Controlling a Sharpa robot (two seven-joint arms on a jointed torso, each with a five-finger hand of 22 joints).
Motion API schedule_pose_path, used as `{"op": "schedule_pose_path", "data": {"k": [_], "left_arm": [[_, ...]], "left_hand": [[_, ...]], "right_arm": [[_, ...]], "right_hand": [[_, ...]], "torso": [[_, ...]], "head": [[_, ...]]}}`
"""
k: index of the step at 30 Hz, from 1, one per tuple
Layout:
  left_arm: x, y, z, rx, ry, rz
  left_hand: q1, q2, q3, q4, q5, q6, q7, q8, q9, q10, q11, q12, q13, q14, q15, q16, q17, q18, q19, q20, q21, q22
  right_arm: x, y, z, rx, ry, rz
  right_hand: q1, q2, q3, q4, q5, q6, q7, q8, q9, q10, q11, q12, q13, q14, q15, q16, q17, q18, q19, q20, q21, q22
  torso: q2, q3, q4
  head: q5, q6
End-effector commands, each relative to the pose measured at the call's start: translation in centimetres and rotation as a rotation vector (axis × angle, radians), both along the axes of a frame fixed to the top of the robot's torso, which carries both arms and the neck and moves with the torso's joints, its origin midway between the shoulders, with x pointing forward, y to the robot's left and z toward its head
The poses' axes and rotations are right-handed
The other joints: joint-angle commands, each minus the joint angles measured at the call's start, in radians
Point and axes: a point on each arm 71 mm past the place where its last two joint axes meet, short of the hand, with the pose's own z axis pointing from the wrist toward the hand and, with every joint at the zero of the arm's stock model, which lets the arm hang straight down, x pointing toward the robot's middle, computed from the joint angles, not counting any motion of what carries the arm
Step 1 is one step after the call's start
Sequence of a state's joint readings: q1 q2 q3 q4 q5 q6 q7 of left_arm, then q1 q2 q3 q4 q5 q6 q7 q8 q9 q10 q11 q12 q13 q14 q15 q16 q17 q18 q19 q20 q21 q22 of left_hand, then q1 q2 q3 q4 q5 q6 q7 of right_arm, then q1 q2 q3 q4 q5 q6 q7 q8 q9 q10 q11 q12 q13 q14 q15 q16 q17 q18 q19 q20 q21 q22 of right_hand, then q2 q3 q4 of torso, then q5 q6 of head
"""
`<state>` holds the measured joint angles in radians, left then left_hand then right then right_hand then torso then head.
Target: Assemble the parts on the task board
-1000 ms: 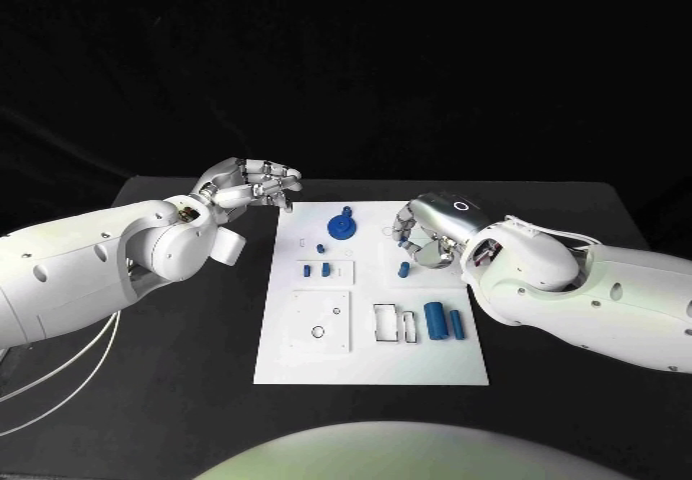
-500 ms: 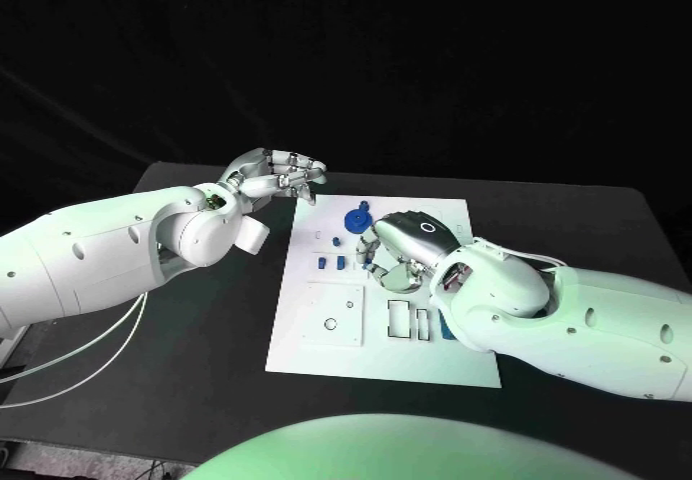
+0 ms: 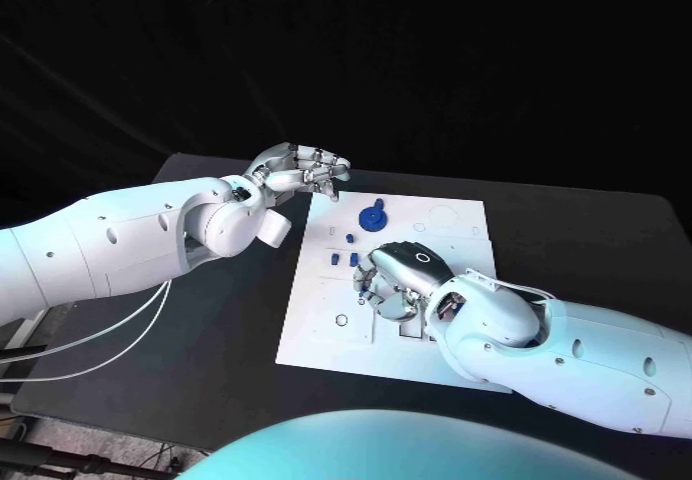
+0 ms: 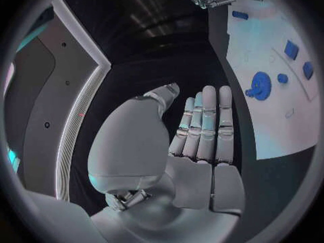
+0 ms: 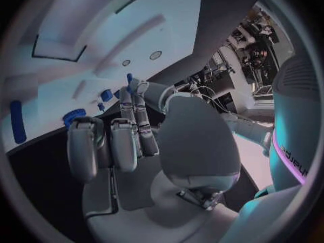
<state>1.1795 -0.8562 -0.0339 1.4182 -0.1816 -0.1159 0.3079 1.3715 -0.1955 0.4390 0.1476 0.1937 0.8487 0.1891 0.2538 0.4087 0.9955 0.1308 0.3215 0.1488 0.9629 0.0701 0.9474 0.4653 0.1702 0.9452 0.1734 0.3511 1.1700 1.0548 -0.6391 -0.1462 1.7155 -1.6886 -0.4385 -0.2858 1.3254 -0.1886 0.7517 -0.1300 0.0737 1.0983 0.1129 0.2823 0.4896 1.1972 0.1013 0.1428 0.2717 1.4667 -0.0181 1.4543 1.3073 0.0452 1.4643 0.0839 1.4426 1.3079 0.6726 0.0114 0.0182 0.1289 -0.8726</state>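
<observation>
Black table (image 3: 216,330) is carrying the white task board (image 3: 325,340) at its middle, with darkness behind. Blue parts are lying on the board: a round piece with a handle (image 3: 374,217) near the far edge, and three small pegs (image 3: 343,259) standing in the left half, just in front of it.

The left hand (image 3: 300,172) is hovering off the board's far left corner, above the table. In the left wrist view its fingers (image 4: 202,124) are lying straight and side by side, and it is holding nothing.

The right hand (image 3: 400,275) is hanging over the middle of the board, fingers (image 3: 378,296) pointing down towards the board surface. In the right wrist view the fingers (image 5: 128,129) are loosely curled with a small blue part (image 5: 129,79) showing just beyond their tips; whether it is pinched or merely lying behind them cannot be told.

Judgement: the step in hand appears to be a pick or a placement by the right hand at the board's middle. The next move calls for a fine descent with the fingertips aligned over one part or its socket, while the left hand is keeping clear.
</observation>
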Motion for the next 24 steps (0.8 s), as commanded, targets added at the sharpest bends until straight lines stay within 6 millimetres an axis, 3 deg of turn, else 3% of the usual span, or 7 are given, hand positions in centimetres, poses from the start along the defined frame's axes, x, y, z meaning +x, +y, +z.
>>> {"op": "schedule_pose_path", "data": {"k": [1,24], "left_arm": [[0.0,-0.3,0.1,-0.013,0.005,-0.016],[-0.1,-0.3,0.0,-0.013,0.01,-0.023]], "left_hand": [[-0.007,-0.003,0.005,-0.002,-0.002,-0.007,-0.002,0.004,-0.001,-0.007,0.002,0.0,-0.002,-0.004,0.0,-0.004,-0.002,0.007,-0.005,0.001,-0.007,-0.001],[-0.011,-0.003,0.006,-0.002,-0.001,-0.011,-0.001,0.003,-0.001,-0.009,0.003,0.001,-0.002,-0.004,0.0,-0.005,-0.002,0.007,-0.006,0.001,-0.008,-0.002]], "right_arm": [[-0.2,0.2,-0.3,-0.002,0.008,0.019],[0.2,-0.1,-1.4,-0.029,0.012,0.004]], "right_hand": [[-0.003,0.009,0.003,-0.004,0.005,0.006,0.001,0.0,0.002,0.059,-0.054,0.007,0.035,0.062,-0.009,0.001,0.064,-0.017,0.052,-0.005,-0.003,0.226],[-0.004,0.01,0.003,-0.004,0.005,0.005,0.002,-0.001,0.002,0.059,-0.053,0.006,0.036,0.061,-0.008,0.0,0.063,-0.017,0.052,-0.005,-0.003,0.226]], "torso": [[0.0,0.0002,-0.0003],[0.001,0.0008,-0.0004]], "head": [[0.008,0.0],[0.018,0.0]]}}
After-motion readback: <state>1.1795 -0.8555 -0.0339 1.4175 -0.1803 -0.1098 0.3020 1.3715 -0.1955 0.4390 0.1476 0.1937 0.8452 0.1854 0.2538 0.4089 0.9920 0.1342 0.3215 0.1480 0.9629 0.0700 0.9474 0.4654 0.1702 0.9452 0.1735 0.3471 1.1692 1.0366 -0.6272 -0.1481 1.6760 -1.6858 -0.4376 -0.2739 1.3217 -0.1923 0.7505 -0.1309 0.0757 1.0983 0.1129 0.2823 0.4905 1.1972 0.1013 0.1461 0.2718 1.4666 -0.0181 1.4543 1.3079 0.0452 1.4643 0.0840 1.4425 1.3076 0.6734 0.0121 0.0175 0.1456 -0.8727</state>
